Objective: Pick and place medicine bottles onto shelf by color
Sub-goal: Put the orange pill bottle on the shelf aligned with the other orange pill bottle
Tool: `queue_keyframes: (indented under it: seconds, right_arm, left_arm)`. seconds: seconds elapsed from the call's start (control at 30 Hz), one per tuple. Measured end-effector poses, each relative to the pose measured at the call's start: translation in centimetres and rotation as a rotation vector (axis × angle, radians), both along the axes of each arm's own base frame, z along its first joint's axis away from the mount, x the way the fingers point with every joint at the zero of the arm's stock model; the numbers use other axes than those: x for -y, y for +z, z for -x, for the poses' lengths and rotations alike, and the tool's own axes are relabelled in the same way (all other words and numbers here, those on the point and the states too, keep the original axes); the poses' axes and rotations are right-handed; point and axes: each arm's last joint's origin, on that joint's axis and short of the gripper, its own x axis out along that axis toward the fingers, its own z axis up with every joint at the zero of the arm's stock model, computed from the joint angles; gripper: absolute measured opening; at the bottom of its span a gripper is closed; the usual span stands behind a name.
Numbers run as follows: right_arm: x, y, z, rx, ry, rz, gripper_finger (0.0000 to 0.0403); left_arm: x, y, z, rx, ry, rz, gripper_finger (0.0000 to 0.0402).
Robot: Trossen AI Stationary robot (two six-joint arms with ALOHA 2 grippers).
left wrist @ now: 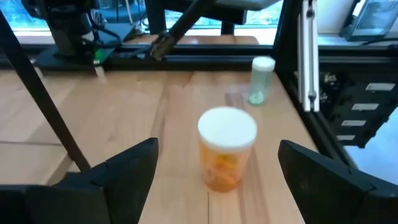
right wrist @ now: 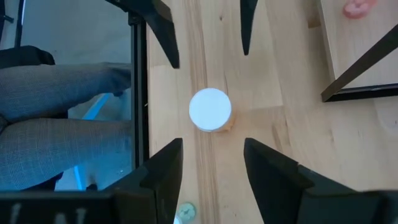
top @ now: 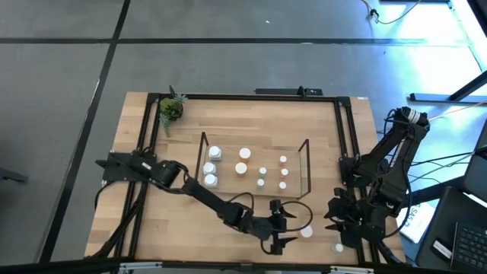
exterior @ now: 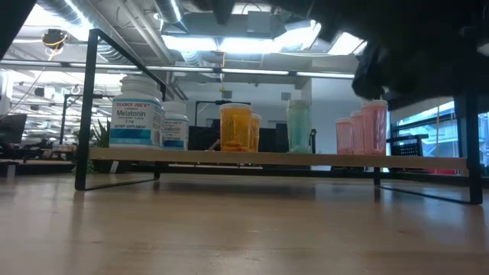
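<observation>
A lab or open-plan workshop: bare ceiling ducts and strip lights overhead, a grey taped concrete floor, loose cables and a wooden table edged by a black frame

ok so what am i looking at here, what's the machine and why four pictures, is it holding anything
A robot: two dark arms at a table, each ending in two fingers. One picture looks down from above, one level across the table, two from cameras on the wrists. A wire shelf holds bottles grouped by colour; a plant sits at a corner. On the table stand an orange bottle and a small teal bottle. The left fingers and right fingers are both open at the orange bottle. Nothing is held.
</observation>
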Motion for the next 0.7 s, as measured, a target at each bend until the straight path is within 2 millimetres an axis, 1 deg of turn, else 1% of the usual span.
queue_keyframes:
  seconds: [0.1,0.23,0.3,0.43,0.5,0.57,0.7]
  right_arm:
    - [0.0,0.0,0.0,0.0,0.0,0.001,0.0172]
    - [0.0,0.0,-0.1,0.02,-0.012,0.012,0.0172]
    - [0.1,0.0,-0.1,0.03,-0.019,0.021,0.0172]
    - [0.1,0.0,-0.1,0.029,-0.021,0.027,0.0172]
    - [0.2,0.0,-0.1,0.027,-0.021,0.03,0.0172]
    - [0.2,0.0,0.0,0.026,-0.021,0.033,0.0172]
    - [0.2,-0.1,0.0,0.023,-0.02,0.037,0.0172]
  left_arm:
    - [0.0,0.0,-0.1,0.012,0.001,0.004,0.0326]
    - [0.1,-0.7,-0.2,0.025,-0.004,0.009,0.0326]
    - [0.1,-0.7,-0.3,0.043,-0.009,0.022,0.0326]
    - [0.5,-0.9,-0.3,0.038,-0.024,-0.006,0.0326]
    - [1.1,0.1,-0.5,0.043,-0.04,-0.037,0.0326]
    - [1.8,1.7,-0.7,0.045,-0.06,-0.069,0.0326]
    - [3.0,4.2,-0.9,-0.038,-0.091,-0.141,0.0326]
